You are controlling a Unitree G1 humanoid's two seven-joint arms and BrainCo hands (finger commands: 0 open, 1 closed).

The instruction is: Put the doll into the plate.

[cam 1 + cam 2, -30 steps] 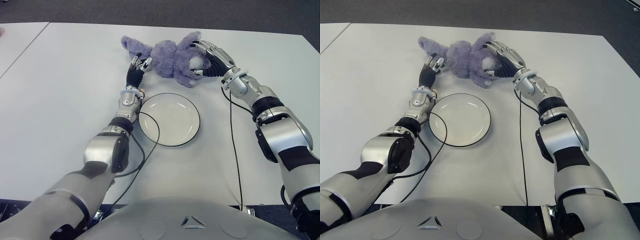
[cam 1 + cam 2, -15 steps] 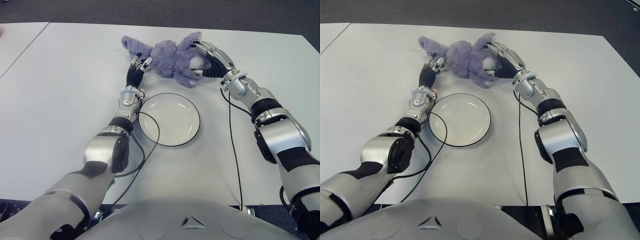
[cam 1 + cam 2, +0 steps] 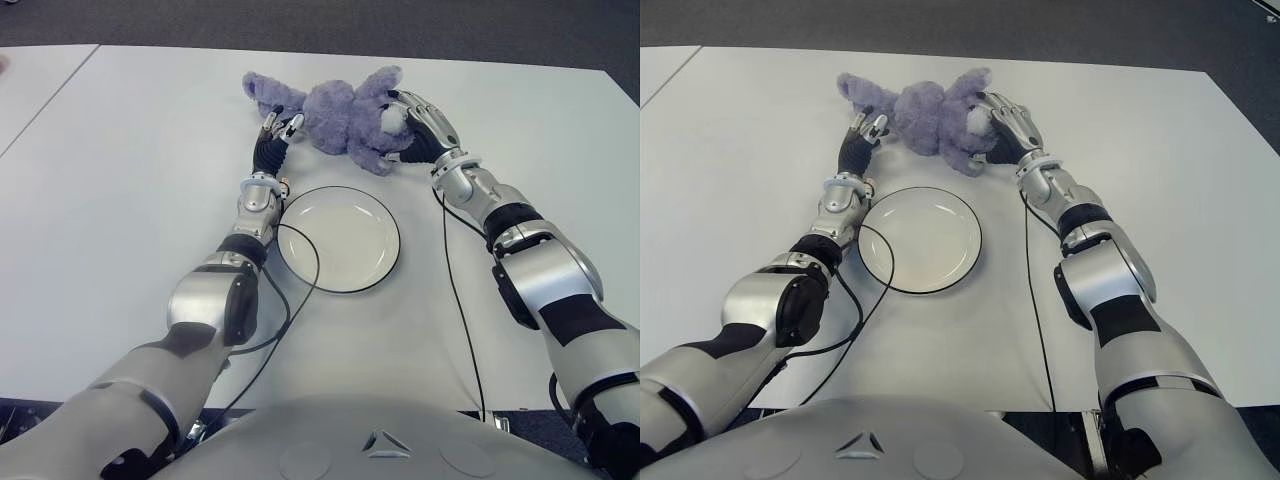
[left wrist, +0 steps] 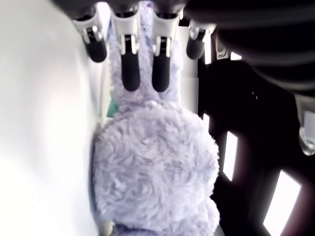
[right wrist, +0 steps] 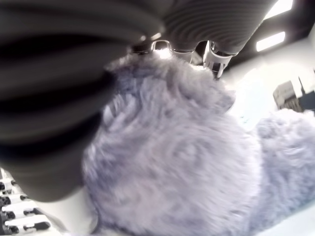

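Fluffy lilac plush doll (image 3: 345, 115) lies on the white worktop (image 3: 120, 200), just beyond the round white plate with a dark rim (image 3: 339, 239) and not in it. Right hand (image 3: 420, 125) is curled over the doll's right end, not yet gripping it; left hand (image 3: 275, 140) sits at the doll's left side, fingers (image 4: 130, 69) straight and relaxed against the fur, holding nothing

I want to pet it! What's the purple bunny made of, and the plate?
The doll looks like soft plush fabric: fluffy, matted lilac fur in the wrist views. The plate looks like glazed ceramic, though maybe plastic: smooth, glossy white with a dark rim.
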